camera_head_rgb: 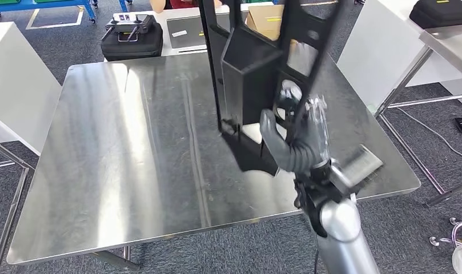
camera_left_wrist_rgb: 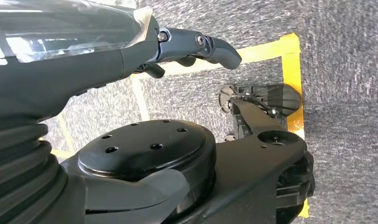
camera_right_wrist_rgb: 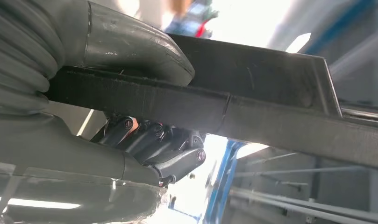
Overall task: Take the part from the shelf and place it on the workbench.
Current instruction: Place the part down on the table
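A large black frame-like part point(camera_head_rgb: 257, 68) with a box-shaped body stands tilted over the right half of the steel workbench point(camera_head_rgb: 131, 142). My right hand point(camera_head_rgb: 300, 142) grips one of its bars from the near side. The part's lower end is close to the tabletop; whether it touches I cannot tell. In the right wrist view the black bar point(camera_right_wrist_rgb: 271, 107) runs between the grey thumb and the dark fingers point(camera_right_wrist_rgb: 149, 140) of my right hand. My left hand point(camera_left_wrist_rgb: 177, 51) hangs over grey carpet with nothing in it, thumb out.
Behind the workbench a white table carries a black case point(camera_head_rgb: 131, 37) and a cardboard box point(camera_head_rgb: 265, 20). White tables stand at the left point(camera_head_rgb: 11, 85) and right point(camera_head_rgb: 382, 45). Yellow floor tape point(camera_left_wrist_rgb: 289, 70) crosses the carpet under my left hand.
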